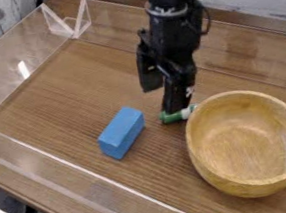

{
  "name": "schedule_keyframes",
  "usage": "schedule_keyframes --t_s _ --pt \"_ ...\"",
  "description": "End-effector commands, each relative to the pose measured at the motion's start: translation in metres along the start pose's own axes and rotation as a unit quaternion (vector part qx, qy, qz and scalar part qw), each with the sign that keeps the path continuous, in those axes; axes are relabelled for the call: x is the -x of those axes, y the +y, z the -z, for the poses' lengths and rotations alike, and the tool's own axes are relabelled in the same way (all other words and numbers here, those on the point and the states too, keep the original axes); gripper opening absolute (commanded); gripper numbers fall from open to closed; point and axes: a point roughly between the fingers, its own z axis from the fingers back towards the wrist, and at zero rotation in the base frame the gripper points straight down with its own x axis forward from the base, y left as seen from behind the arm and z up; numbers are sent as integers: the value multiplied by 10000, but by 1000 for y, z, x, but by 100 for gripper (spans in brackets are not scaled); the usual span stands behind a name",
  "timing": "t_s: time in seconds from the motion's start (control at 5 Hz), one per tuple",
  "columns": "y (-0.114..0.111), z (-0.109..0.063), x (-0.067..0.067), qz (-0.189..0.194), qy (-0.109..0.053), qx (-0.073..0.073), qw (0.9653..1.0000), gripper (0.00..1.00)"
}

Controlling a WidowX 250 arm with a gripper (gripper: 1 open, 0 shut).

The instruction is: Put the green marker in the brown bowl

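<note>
Gripper [159, 80] stands open, unladen, near frame centre. Green marker [176, 114] lies on the table just below it in frame, long axis running roughly sideways, slightly tilted, right end close to the brown bowl [249, 143], lower right.

To the upper left of the brown bowl [249, 143], the end effector [160, 82] partly hides the green marker [176, 114]; its arm is cut off by the top edge

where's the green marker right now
In the camera view, the short white-and-green marker lies right of centre, between the blue rectangular block and the round light-brown wooden bowl, close to the bowl's rim.
</note>
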Motion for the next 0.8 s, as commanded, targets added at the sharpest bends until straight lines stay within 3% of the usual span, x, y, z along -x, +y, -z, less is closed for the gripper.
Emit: schedule_keyframes --t_s 0.0,0.6 --pt "-1 -4 -5 465 -300 -253 9981 100" --pt "0 27 -13 768 -363 -257 9961 100"
